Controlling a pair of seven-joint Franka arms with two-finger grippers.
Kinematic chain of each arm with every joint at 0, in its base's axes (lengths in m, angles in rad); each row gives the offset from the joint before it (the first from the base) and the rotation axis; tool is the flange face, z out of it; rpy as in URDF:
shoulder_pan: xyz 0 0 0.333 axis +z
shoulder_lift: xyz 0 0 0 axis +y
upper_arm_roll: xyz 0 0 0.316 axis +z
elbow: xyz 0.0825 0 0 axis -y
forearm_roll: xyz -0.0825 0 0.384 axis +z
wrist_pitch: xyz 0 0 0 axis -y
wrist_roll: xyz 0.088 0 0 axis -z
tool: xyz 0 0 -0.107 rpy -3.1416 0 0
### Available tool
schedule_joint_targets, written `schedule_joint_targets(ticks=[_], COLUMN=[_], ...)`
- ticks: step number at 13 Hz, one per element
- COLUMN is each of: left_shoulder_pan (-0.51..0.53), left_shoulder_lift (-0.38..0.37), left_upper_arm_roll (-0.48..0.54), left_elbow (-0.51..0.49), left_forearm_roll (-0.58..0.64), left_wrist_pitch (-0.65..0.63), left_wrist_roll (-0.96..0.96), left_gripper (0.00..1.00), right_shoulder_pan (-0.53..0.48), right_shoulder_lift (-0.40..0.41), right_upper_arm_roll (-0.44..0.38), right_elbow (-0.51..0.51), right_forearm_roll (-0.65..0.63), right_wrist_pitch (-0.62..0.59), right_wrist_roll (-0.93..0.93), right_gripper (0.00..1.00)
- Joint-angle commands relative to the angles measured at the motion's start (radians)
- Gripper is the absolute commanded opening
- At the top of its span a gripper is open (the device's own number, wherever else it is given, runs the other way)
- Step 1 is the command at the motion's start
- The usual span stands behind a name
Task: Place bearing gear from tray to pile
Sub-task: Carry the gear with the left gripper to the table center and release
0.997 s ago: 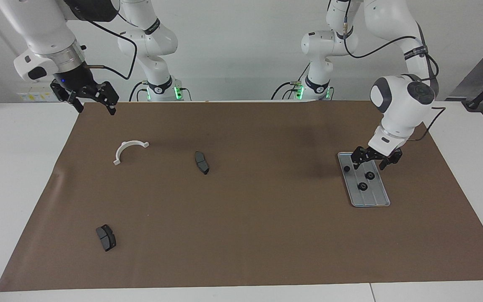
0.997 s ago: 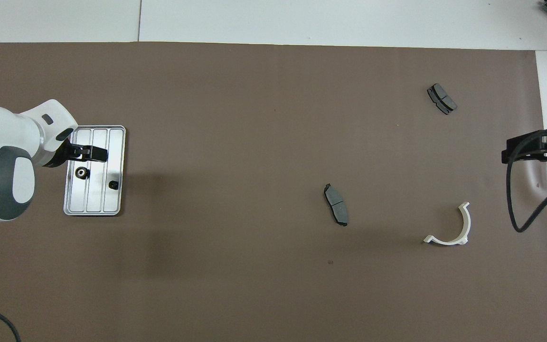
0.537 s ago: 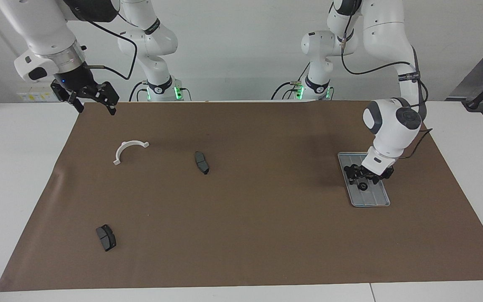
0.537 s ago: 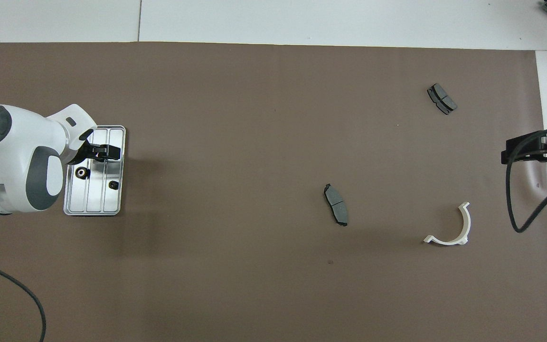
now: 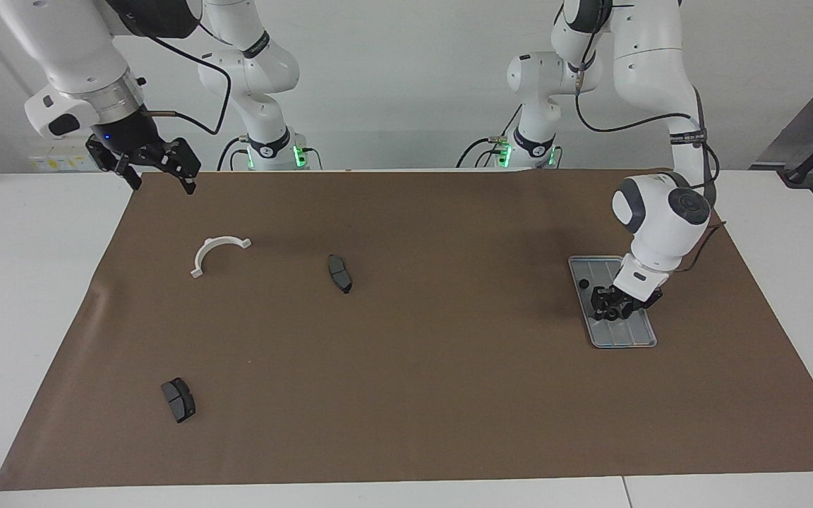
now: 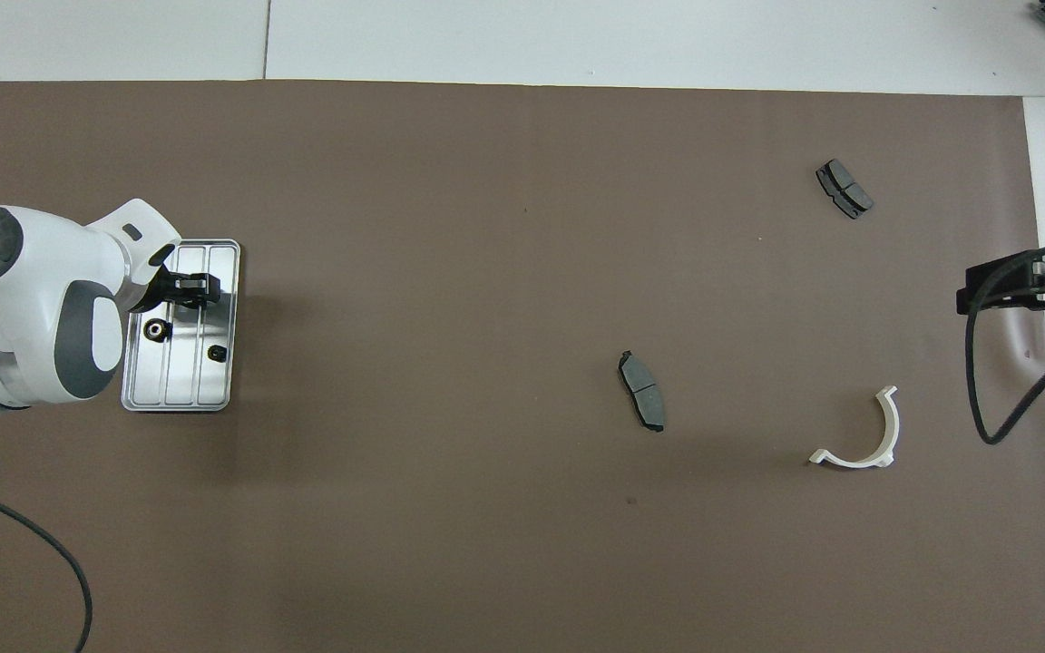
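Observation:
The silver tray lies on the brown mat at the left arm's end; it also shows in the overhead view. My left gripper is down in the tray, its fingers drawn in on the bearing gear that lies farthest from the robots; the gripper hides that gear from above. Two more black gears lie loose in the tray; one shows in the facing view. My right gripper is open and empty, and waits raised over the mat's edge at the right arm's end.
The pile is scattered toward the right arm's end: a white semicircular bracket, one dark brake pad near the mat's middle, and another farther from the robots.
My left gripper has come down from above the tray onto the farthest gear, and its fingers have drawn together. The right arm has not moved.

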Motion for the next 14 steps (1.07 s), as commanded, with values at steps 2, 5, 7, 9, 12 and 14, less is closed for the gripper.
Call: schedule_joint_targets(ticks=[2, 5, 7, 9, 12, 14], left_shoulder_pan=[0.011, 0.012, 0.012, 0.009, -0.023, -0.111], left_shoulder_lift=[0.013, 0.013, 0.014, 0.019, 0.064, 0.073], left_upper_arm_roll=[-0.003, -0.003, -0.003, -0.003, -0.009, -0.006], left_elbow=[0.001, 0.004, 0.014, 0.065, 0.244, 0.290], left_forearm_roll=[-0.009, -0.009, -0.009, -0.009, -0.009, -0.007], left_wrist_pitch=[0.019, 0.017, 0.011, -0.033, -0.215, -0.265], left_wrist_roll=[-0.003, -0.003, -0.003, -0.013, -0.133, -0.300], left_gripper=[0.43, 0.27, 0.17, 0.16, 0.16, 0.17], right_shoulder_pan=[-0.009, -0.011, -0.011, -0.011, -0.011, -0.011], right_shoulder_lift=[-0.023, -0.024, -0.024, -0.024, -0.024, -0.024], right_upper_arm_roll=[0.003, 0.003, 0.003, 0.003, 0.003, 0.003], right_elbow=[-0.022, -0.023, -0.023, -0.023, -0.023, -0.023], right_forearm_roll=[0.018, 0.018, 0.018, 0.018, 0.018, 0.018], right_wrist_pitch=[-0.004, -0.004, -0.004, -0.004, -0.004, -0.004], right_wrist_roll=[0.012, 0.012, 0.012, 0.012, 0.012, 0.012], right_gripper=[1.00, 1.00, 1.00, 1.00, 1.00, 1.00])
